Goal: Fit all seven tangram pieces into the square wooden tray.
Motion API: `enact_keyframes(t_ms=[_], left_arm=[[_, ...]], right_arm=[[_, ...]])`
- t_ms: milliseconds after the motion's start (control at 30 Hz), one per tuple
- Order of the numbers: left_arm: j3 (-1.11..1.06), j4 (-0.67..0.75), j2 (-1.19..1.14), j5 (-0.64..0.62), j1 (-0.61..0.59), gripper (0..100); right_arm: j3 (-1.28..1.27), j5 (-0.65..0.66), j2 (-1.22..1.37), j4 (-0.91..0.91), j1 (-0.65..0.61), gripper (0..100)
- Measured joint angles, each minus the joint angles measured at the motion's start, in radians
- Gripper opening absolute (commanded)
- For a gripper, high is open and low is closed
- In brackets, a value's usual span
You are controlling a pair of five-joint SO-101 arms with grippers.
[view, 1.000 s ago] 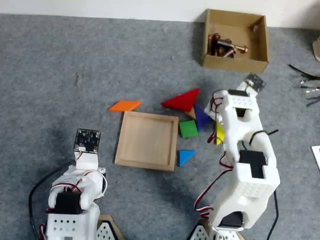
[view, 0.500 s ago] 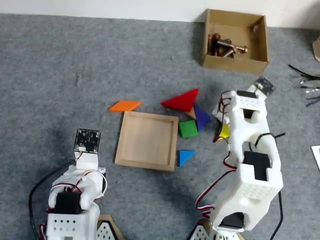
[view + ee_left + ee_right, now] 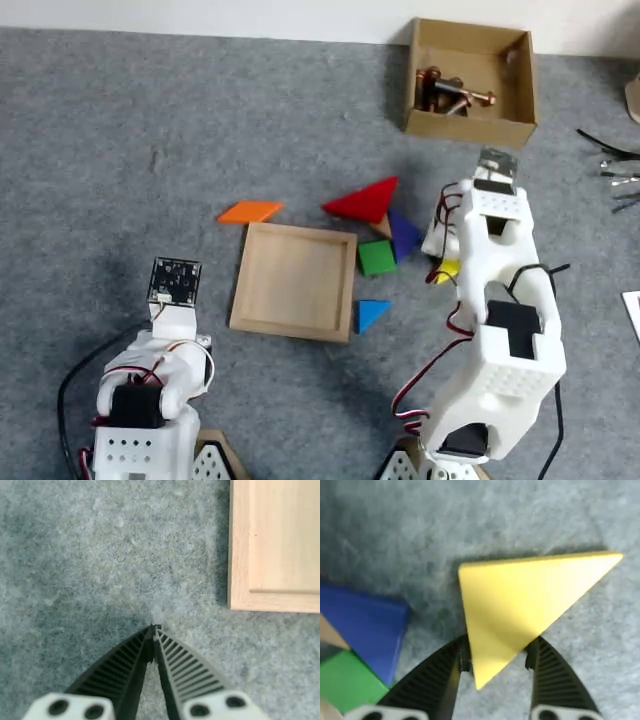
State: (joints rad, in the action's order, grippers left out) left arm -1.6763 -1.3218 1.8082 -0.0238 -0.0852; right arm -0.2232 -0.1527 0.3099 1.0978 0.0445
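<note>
Yellow triangle point(image 3: 520, 605) is gripped by right gripper point(image 3: 498, 654), right of the wooden tray point(image 3: 243, 280), right of green square point(image 3: 376, 258). Left gripper point(image 3: 154, 628) is seen closed, empty, off tray's near-left corner.

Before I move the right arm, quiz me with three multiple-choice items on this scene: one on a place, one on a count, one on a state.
1. Where is the orange piece?
A. on the mat by the tray's far left corner
B. inside it
C. leaning on its rim

2. How many pieces lie in the tray?
A. four
B. two
C. none

3. The right gripper is:
A. open over the tray
B. shut on the yellow triangle
C. shut on nothing

Answers:
1 A: the high view shows it flat on the mat beside that corner.
2 C: the tray's floor is bare wood.
3 B: in the right wrist view its fingers press the triangle from both sides.
</note>
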Motion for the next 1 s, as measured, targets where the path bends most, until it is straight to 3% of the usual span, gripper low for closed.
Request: enact_keyframes(t_ms=[467,800,1000], left_arm=[[0.000,0.000,0.000,0.000,0.000,1],[0.000,0.000,0.000,0.000,0.000,1],[0.000,0.000,0.000,0.000,0.000,1]], right_arm=[[0.005,0.562,-0.005,0.107,0.026,16.9],[0.060,0.608,-0.184,0.218,0.029,17.3],[0.060,0.588,-0.190,-0.009,0.029,17.4]])
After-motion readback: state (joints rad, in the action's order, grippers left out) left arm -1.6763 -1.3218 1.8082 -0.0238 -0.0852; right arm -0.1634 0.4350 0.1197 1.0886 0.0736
